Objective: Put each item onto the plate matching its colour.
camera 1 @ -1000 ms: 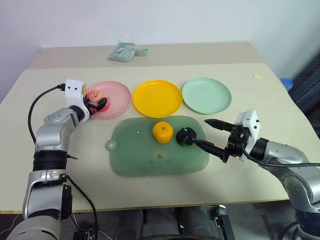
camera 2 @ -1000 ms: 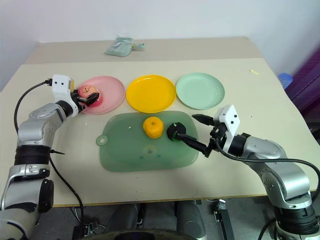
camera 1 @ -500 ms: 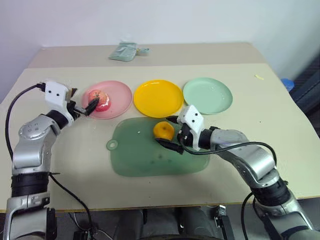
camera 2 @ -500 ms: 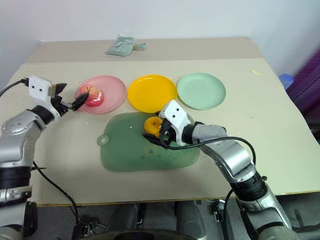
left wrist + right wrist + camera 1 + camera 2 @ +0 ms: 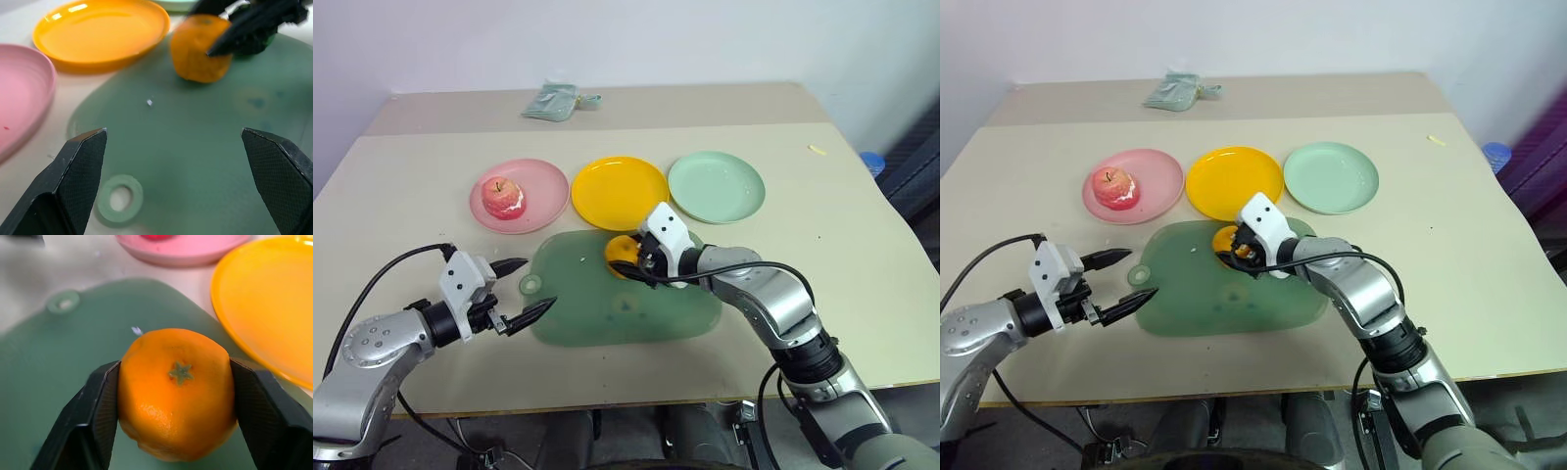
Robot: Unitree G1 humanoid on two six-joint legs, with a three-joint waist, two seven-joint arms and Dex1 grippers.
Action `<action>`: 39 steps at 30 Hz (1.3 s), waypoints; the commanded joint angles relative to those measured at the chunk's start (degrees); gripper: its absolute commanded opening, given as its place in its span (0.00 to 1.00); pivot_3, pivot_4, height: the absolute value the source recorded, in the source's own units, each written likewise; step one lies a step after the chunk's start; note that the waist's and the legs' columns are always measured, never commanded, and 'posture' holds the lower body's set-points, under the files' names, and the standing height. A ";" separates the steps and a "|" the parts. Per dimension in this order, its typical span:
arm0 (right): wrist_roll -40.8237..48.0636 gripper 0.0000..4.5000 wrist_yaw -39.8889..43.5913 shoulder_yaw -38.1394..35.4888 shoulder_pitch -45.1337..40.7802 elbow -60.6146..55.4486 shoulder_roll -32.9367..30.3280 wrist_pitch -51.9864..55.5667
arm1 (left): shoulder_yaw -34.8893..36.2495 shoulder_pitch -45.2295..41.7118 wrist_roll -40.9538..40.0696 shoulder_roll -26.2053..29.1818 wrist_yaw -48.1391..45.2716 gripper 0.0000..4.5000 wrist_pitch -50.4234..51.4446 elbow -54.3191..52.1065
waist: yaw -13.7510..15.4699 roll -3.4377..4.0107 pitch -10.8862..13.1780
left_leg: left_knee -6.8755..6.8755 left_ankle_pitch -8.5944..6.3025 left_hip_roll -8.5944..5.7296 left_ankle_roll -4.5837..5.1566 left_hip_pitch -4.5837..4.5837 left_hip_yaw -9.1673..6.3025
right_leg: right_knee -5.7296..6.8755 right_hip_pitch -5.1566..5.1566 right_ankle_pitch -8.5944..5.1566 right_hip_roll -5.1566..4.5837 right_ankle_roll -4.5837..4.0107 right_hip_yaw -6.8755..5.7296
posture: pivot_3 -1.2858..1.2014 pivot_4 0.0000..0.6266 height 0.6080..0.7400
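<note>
Three plates sit in a row across the table for you: the pink plate (image 5: 520, 195) on the robot's left, the yellow plate (image 5: 620, 192) in the middle, and the mint green plate (image 5: 717, 186) on the right. The apple (image 5: 502, 196) already rests upright on the pink plate, stem up. Just in front of the plates lies the translucent green board (image 5: 607, 304), and your right gripper (image 5: 173, 387) is over its far edge, close to the yellow plate, with both black fingers pressed against the sides of the mandarin (image 5: 177, 391); its stem star faces the wrist camera. You can see the mandarin low over the board, though whether it touches the surface is hard to tell from these angles. The dark green ball (image 5: 257, 43) shows as a sliver behind the right gripper's fingers, beside the mandarin, mostly hidden. Your left gripper (image 5: 521, 290) hovers at the board's near left corner, beside the ring-shaped handle hole (image 5: 120, 199), its fingers spread wide with nothing between them, pointing towards the mandarin. A pale green cloth wad (image 5: 555, 100) lies at the far edge of the table, well apart from everything else.
</note>
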 commanded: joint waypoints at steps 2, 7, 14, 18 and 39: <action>-0.91 0.60 -1.01 -3.19 -4.95 0.75 1.74 -1.84 | 0.74 0.63 -1.16 -0.46 -0.37 1.00 -0.78 -2.22 | 0.04 0.00 0.00 | 0.00 0.00 -0.01 0.00 0.00 0.00 | -0.01 0.01 0.00 -0.01 0.00 0.00 | 0.52 0.24 1.00; -5.06 0.60 -6.73 -6.12 -15.89 19.78 9.00 -8.64 | -1.20 -0.30 -1.75 -1.58 0.40 1.00 0.17 -3.65 | -0.33 0.02 0.01 | -0.01 0.00 0.02 0.00 0.00 0.01 | 0.01 -0.03 0.00 0.07 0.00 0.00 | 0.52 0.24 1.00; -9.36 1.00 -7.20 -9.38 -26.05 45.93 13.87 -25.06 | -3.87 -1.46 -2.02 -3.32 1.98 1.00 1.19 -4.95 | -0.13 0.06 0.03 | -0.15 0.01 -0.03 -0.02 -0.02 0.07 | -0.05 -0.10 0.00 0.03 0.00 0.03 | 0.52 0.24 1.00; -7.67 1.00 1.65 -10.85 -20.38 33.48 6.38 -28.64 | -4.01 0.52 -2.46 -3.49 1.53 1.00 0.79 -5.81 | 0.02 0.17 0.10 | -0.15 0.01 -0.05 -0.02 -0.07 0.12 | -0.05 -0.16 0.01 -0.03 0.01 0.05 | 0.52 0.24 1.00; 1.72 0.39 11.05 -14.77 8.07 0.10 -11.32 -10.95 | -12.54 -4.44 0.80 -4.08 -4.09 1.00 -4.15 -0.64 | 0.24 0.32 0.18 | -0.03 -0.02 0.07 0.05 0.04 0.09 | -0.07 0.05 0.00 0.17 -0.02 0.10 | 0.52 0.24 1.00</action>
